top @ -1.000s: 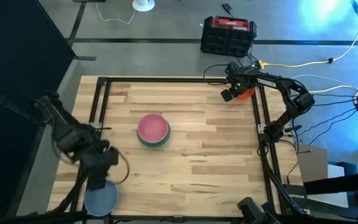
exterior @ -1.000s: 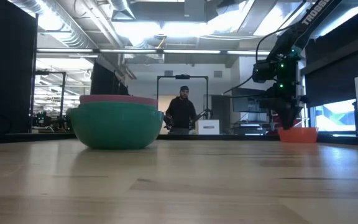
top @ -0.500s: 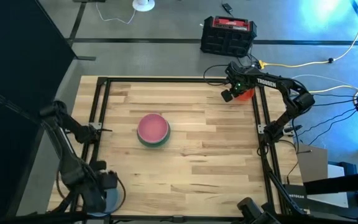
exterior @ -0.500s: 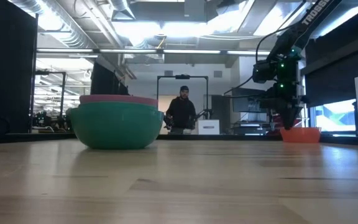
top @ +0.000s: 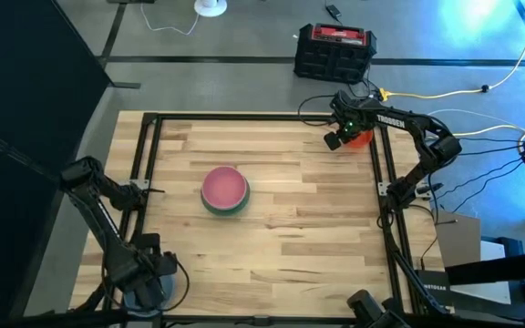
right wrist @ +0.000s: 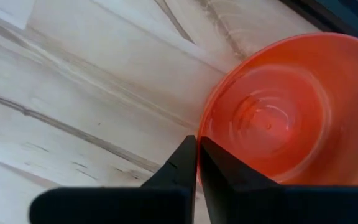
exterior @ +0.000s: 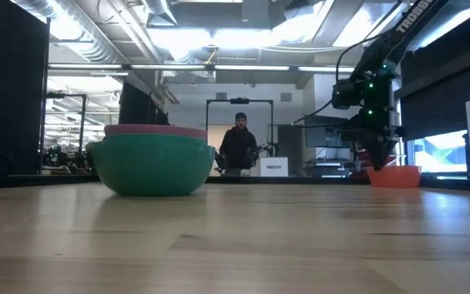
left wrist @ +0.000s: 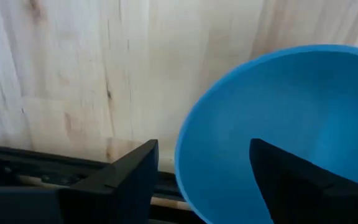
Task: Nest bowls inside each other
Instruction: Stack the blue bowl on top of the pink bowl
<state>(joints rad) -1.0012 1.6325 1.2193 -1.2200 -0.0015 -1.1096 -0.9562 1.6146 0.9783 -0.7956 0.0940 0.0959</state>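
A light blue bowl [left wrist: 291, 106] stands at the table's near left corner and is mostly hidden under my left arm in the high view [top: 165, 290]. My left gripper [left wrist: 204, 177] is open and points down. One finger is over the inside of the bowl and one over the outside, still above the rim. At the far right corner my right gripper [right wrist: 197, 149] is shut on an orange-red bowl [top: 363, 138]. A pink bowl [top: 224, 185] sits nested in a green bowl [exterior: 152, 167] at the table's middle. My right gripper pinches the orange-red bowl's rim [right wrist: 202, 127] between its two shut fingers, which come from above and point down. In the low view the bowl [exterior: 394, 175] is open side up, with its bottom at the table top.
Black frame rails [top: 144, 164] run along the table's edges. The left gripper is close to the near rail [left wrist: 17, 168]. A black toolbox [top: 334, 50] and cables lie on the floor beyond the far edge. A person [exterior: 239, 147] stands far off in the room. Bare wood lies between the bowls.
My left gripper has gone down and toward the table's near left corner. It now stands over the light blue bowl and covers most of it in the high view. The bowls have stayed in place.
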